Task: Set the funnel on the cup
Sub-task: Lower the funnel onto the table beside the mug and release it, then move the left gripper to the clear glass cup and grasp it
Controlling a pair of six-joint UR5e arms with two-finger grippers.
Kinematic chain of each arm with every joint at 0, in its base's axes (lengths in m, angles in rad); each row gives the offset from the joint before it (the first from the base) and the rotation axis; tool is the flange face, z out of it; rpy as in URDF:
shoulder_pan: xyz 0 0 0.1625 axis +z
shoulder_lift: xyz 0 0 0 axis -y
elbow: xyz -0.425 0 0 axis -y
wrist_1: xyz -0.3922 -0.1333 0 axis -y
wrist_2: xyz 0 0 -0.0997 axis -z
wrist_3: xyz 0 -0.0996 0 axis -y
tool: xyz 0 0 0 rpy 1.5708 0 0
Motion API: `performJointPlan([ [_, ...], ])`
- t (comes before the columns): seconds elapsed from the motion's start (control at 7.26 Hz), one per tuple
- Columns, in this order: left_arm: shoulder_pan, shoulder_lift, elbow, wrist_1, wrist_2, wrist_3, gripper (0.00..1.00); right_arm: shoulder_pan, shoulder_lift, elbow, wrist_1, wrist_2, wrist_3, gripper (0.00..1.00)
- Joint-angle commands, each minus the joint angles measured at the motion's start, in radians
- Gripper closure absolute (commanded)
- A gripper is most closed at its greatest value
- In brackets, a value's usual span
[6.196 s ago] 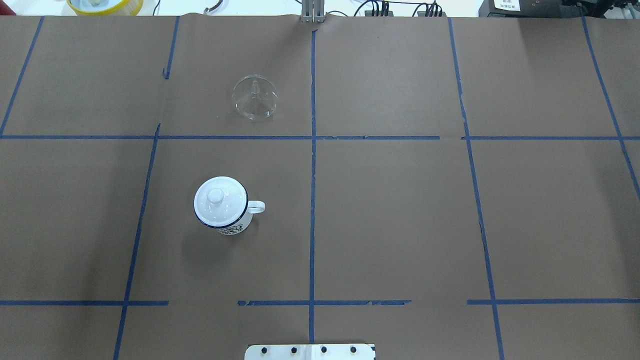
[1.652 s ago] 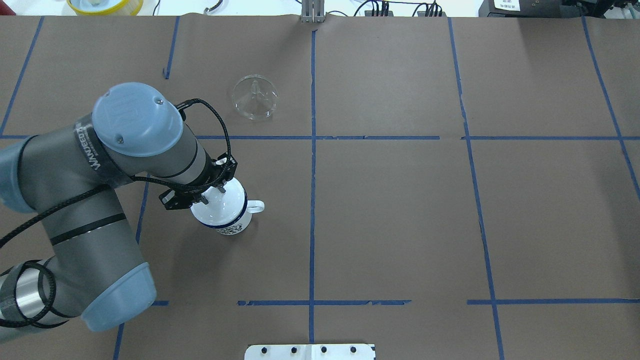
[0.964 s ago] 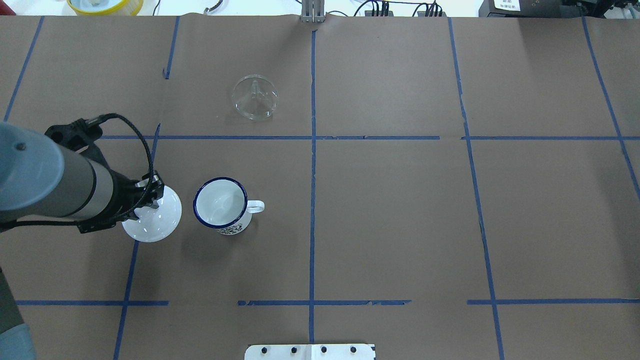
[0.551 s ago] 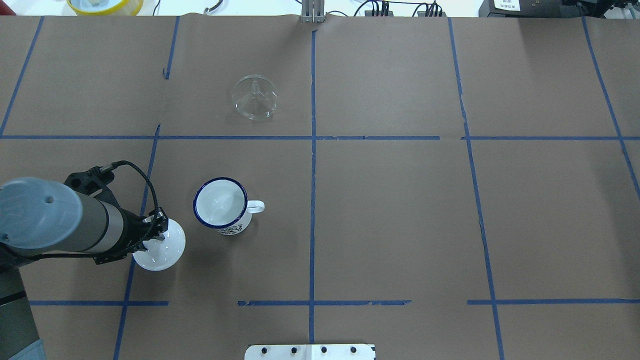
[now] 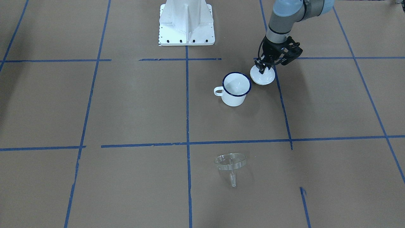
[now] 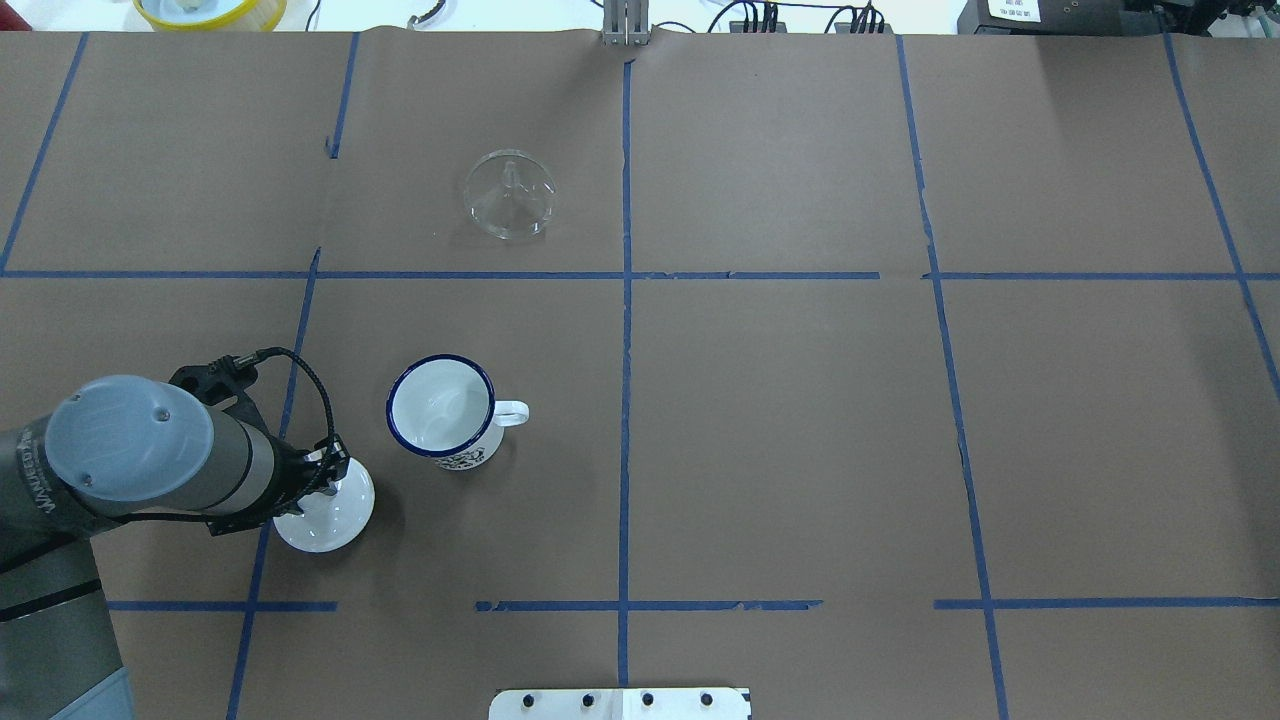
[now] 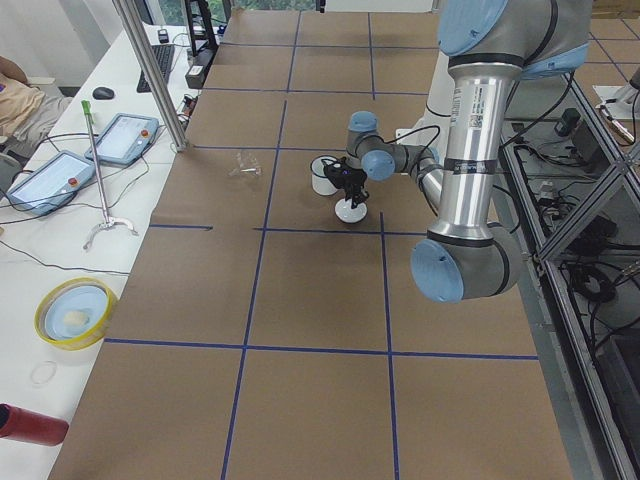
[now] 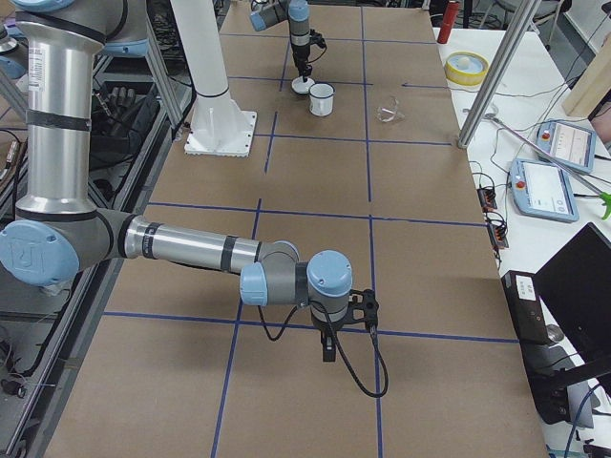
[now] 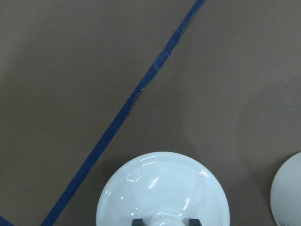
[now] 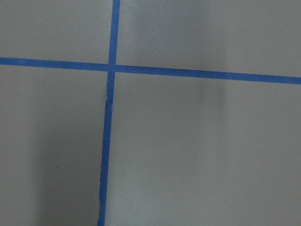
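**Step in hand.** The cup [image 6: 440, 405] stands open and upright in the left half of the table [image 6: 800, 420], about midway between the robot's edge and the far edge, with its handle toward the centre line. My left gripper [image 6: 325, 478] is low over the paper beside the cup, toward the near left corner. Its fingers [image 9: 136, 221] are drawn in on either side of the knob of the white domed lid [image 6: 325, 505]. I judge this to be the setting-down of the lid. I cannot tell whether the lid's rim already touches the paper.

**Task item.** The funnel [image 6: 510, 193] lies apart from the cup, toward the far edge and just left of the centre tape line. It appears tipped on its side, with the spout pointing to the far edge. It is untouched.

**Right arm.** The right gripper [image 8: 327, 348] hangs low over the right end of the table. I cannot tell how far its fingers are apart, and its wrist camera shows only paper and tape.

**Next move, as I judge it.** Release the lid, lift clear, then reach to the funnel. Clear plastic lying tilted calls for a careful grasp on the rim, and the spout must be turned down before it goes over the cup.

**Surface and room.** Brown paper is marked with a blue tape grid [image 6: 625, 300]. The white base plate [image 5: 186, 22] sits at the robot's edge. A side bench carries tablets [image 7: 45, 182] and a yellow-rimmed dish [image 7: 73, 312].
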Motion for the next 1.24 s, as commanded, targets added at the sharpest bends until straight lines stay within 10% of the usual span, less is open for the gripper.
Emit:
performJointPlan([
  [0.0,-0.002,0.003,0.004,-0.022,-0.002,0.024,0.60,0.000,0.000,0.000,0.000,0.000,0.000,0.00],
  [0.14,-0.005,0.011,0.004,-0.046,-0.002,0.021,0.01,0.000,0.000,0.000,0.000,0.000,0.000,0.00],
  [0.69,-0.150,0.080,-0.155,-0.018,-0.102,0.016,0.00,0.000,0.000,0.000,0.000,0.000,0.000,0.00],
  [1.1,-0.249,-0.214,-0.017,-0.010,-0.160,-0.176,0.00,0.000,0.000,0.000,0.000,0.000,0.000,0.00],
])
